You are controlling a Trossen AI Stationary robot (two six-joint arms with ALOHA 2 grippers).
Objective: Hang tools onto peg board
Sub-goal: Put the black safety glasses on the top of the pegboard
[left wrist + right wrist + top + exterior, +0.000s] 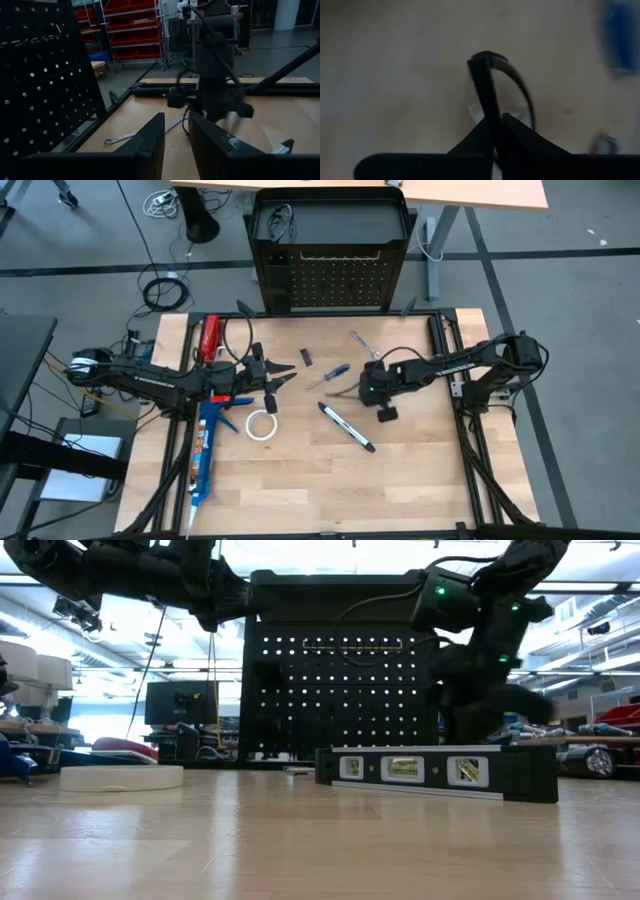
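Note:
The black peg board [330,280] stands upright at the table's far edge. My right gripper [497,125], near the table's middle [366,392], points steeply down and is shut on black-framed safety glasses [492,80]. My left gripper [175,122] hovers level at the left [286,375], open with nothing between its fingers. Flat on the wood lie a white tape roll [262,425], a blue-handled screwdriver [330,375], a silver wrench [362,343] and a black-and-white pen-like tool [346,427]. My right gripper pinches a thin black bar of the glasses' frame [487,102] between its two fingers, coming from above and slanting down. The bar runs on past the fingertips to a curved end [487,56]. I cannot tell whether the glasses still rest on the table.
A long blue caulking gun [203,455] and a red-handled tool [210,338] lie along the table's left side under my left arm. A small dark piece [308,357] sits near the middle. Bare wood stretches across the near half of the table [400,490].

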